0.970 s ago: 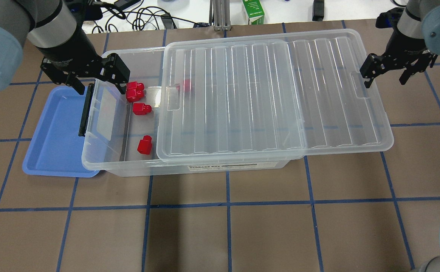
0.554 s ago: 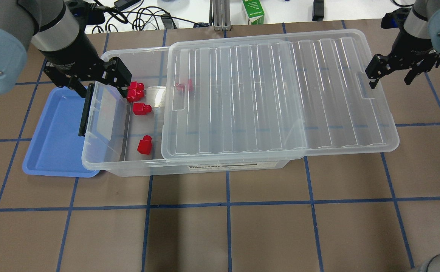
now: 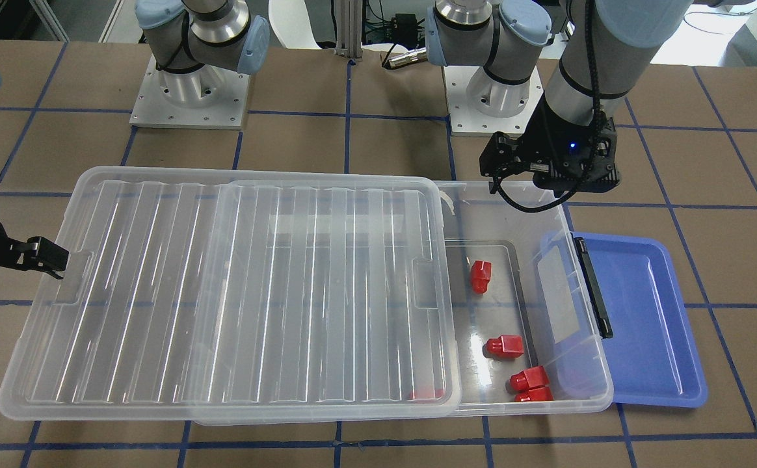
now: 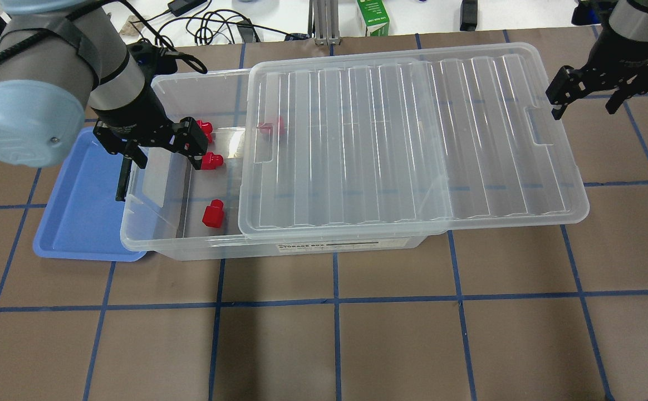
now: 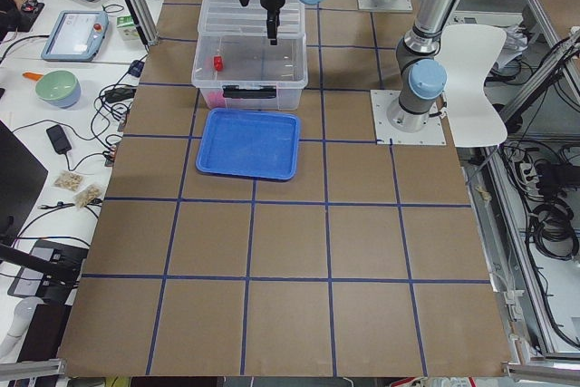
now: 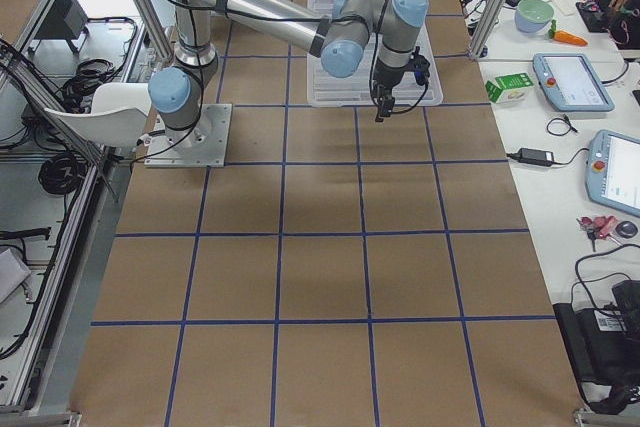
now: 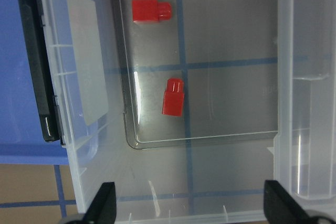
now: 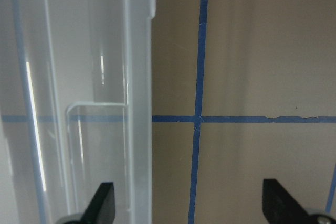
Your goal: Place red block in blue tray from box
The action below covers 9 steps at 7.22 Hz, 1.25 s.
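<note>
The clear box point(image 4: 179, 245) lies across the table, its ribbed lid point(image 4: 402, 145) slid to the right so the left end is uncovered. Four red blocks show in that uncovered end point(image 4: 213, 213) point(image 4: 211, 161) point(image 4: 204, 127), and another lies under the lid point(image 4: 273, 126). The left wrist view shows three blocks point(image 7: 173, 97) on the box floor below the fingers. My left gripper point(image 4: 165, 151) is open and empty above the uncovered end. The blue tray point(image 4: 79, 206) lies against the box's latch end. My right gripper point(image 4: 585, 103) is open and empty just beyond the lid's right edge point(image 8: 139, 103).
A green carton point(image 4: 373, 16) and cables lie along the table's far edge. Both arm bases point(image 3: 186, 97) stand behind the box in the front-facing view. The brown mat with blue grid lines point(image 4: 335, 334) stretches in front of the box.
The lid slid a little to the right. My left gripper moved lower above the box's uncovered end. My right gripper drew back to the right, off the lid.
</note>
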Tool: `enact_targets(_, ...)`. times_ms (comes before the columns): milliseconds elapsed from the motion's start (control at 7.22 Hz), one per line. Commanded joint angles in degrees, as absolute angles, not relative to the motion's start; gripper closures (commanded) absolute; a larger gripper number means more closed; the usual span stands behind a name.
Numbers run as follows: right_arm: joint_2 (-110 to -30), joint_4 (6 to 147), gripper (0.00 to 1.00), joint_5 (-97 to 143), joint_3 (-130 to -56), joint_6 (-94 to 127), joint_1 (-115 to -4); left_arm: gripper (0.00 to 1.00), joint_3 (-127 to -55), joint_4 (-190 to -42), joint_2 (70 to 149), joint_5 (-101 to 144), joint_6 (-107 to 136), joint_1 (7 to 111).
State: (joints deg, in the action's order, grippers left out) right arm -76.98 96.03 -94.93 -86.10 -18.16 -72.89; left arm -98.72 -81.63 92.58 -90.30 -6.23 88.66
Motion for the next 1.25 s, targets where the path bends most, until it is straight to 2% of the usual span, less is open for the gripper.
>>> enact_targets(0,-82.85,88.54,0.00,-94.75,-83.42,-14.69,-73.47,0.00,-102.55,-77.02,93.60,-90.26,-9.13,88.51)
enact_targets(416,-85.95,86.57,0.00,-92.98,-83.06,-7.56,-74.79,0.00,-109.58,-65.96,95.88,-90.09,-10.20,88.50)
enact_targets(1108,-85.77,86.66,0.00,-92.90,-83.32,-6.95,-74.71,0.00,-110.65,-62.06,100.19,-89.47,-10.46,88.42)
